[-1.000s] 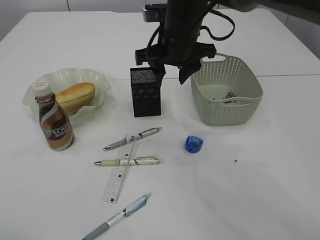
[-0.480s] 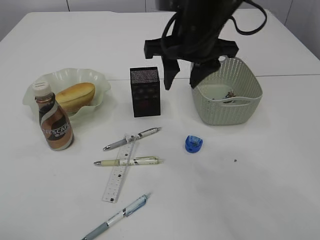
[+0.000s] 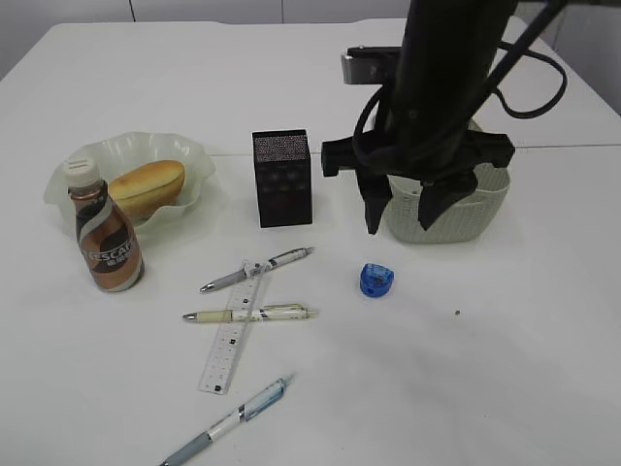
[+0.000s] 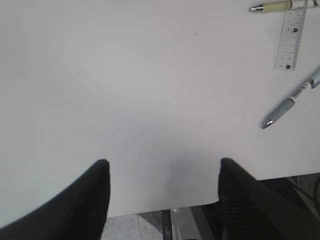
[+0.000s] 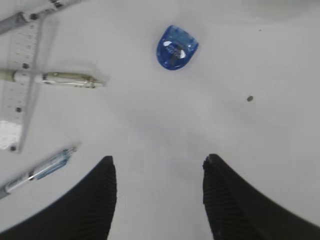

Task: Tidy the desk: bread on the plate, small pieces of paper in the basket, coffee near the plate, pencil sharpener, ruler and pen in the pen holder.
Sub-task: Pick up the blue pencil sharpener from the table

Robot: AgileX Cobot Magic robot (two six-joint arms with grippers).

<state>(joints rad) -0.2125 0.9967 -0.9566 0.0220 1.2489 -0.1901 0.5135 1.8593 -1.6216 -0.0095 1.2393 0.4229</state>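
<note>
My right gripper [image 3: 400,216] hangs open and empty in front of the basket [image 3: 458,225], just behind the blue pencil sharpener [image 3: 375,280]. In the right wrist view the sharpener [image 5: 176,47] lies ahead of the open gripper [image 5: 157,161]. The bread [image 3: 147,186] lies on the plate [image 3: 194,155], and the coffee bottle [image 3: 108,236] stands next to it. The black pen holder [image 3: 282,179] stands mid-table. The ruler [image 3: 233,325] lies under two pens [image 3: 257,269] [image 3: 250,314]; a blue pen [image 3: 228,419] lies nearer the front. My left gripper [image 4: 162,162] is open over bare table. The pieces of paper are hidden.
A tiny dark speck [image 3: 457,313] lies right of the sharpener. The left wrist view shows the table's front edge [image 4: 150,210] under that gripper, with the ruler's end [image 4: 291,40] and the blue pen [image 4: 292,102] off to the right.
The right arm has swung from above the pen holder to the right and forward, ending in front of the basket above the sharpener. Nothing on the table has moved.
</note>
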